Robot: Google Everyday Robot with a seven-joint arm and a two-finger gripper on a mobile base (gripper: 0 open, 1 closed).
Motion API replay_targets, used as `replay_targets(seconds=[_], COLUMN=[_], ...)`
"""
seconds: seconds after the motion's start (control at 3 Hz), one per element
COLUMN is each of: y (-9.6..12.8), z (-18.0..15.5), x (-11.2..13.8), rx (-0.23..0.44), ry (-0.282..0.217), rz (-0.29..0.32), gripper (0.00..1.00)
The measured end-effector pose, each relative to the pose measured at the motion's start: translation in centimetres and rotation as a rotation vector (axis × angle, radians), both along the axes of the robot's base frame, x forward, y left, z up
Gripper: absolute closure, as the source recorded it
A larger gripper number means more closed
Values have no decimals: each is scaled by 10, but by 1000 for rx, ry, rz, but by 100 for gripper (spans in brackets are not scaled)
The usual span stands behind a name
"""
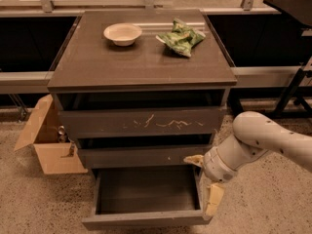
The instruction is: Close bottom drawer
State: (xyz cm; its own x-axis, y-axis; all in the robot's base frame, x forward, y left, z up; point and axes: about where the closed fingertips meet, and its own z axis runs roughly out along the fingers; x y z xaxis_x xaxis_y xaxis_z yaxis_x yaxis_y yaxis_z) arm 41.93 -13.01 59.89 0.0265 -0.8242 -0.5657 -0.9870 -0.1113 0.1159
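The bottom drawer is pulled out towards me, and its dark inside is empty. Its plain dark grey-brown front panel sits low in the view. My gripper hangs from the white arm at the drawer's right side, close to its right wall and front corner. The fingers are spread apart and hold nothing: one cream fingertip is near the middle drawer's lower right, and the other points down beside the open drawer's right front corner.
The cabinet top carries a white bowl and a green snack bag. The top drawer front has white scratches; the middle front is below it. An open cardboard box stands on the left. Black table legs stand on the right.
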Motion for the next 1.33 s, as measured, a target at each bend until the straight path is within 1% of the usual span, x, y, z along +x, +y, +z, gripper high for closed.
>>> replay_targets(seconds=[0.33, 0.67, 1.33], y=[0, 0, -10], z=[0, -29, -148], x=[0, -2, -12], rx=[0, 0, -5], ry=[0, 10, 43], rz=[0, 20, 69], gripper=[0, 0, 0])
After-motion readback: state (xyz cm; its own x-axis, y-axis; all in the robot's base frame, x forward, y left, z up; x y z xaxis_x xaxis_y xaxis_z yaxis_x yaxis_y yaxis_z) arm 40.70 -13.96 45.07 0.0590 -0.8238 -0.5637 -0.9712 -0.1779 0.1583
